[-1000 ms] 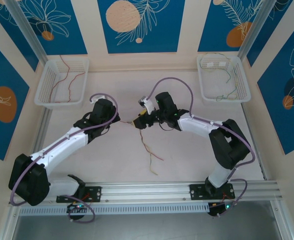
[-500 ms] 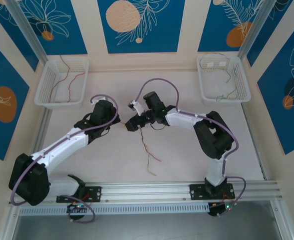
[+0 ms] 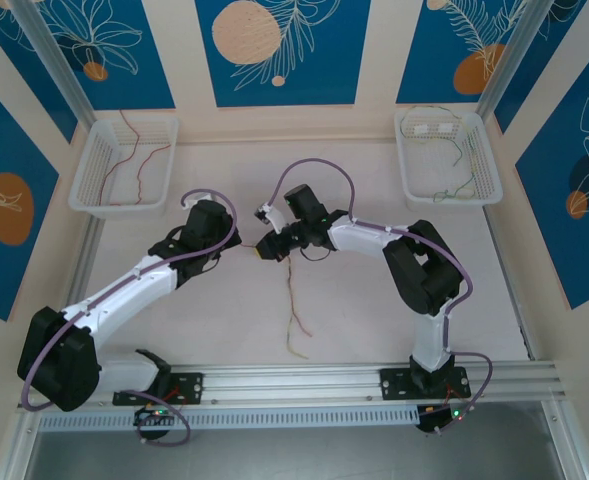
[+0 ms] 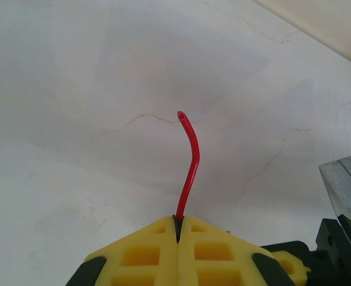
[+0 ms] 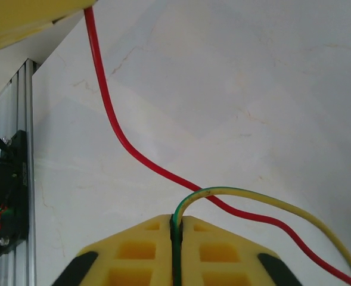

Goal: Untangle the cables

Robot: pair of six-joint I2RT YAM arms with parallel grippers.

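1. While both arms meet over the middle of the table (image 3: 354, 320), the left gripper (image 4: 178, 219) has its yellow fingers pressed together on a red cable (image 4: 190, 161), whose short free end curves up past the tips.
2. Just beside it, the right gripper (image 5: 176, 221) pinches a yellow-green cable (image 5: 252, 195) between closed fingers.
3. Close to those fingertips the red cable crosses the yellow-green one; which lies on top I cannot tell.
4. Seen from above, both cables run from the grippers toward the near edge.
5. Red wires lie in the left basket (image 3: 124, 208), pale ones in the right basket (image 3: 452, 198).
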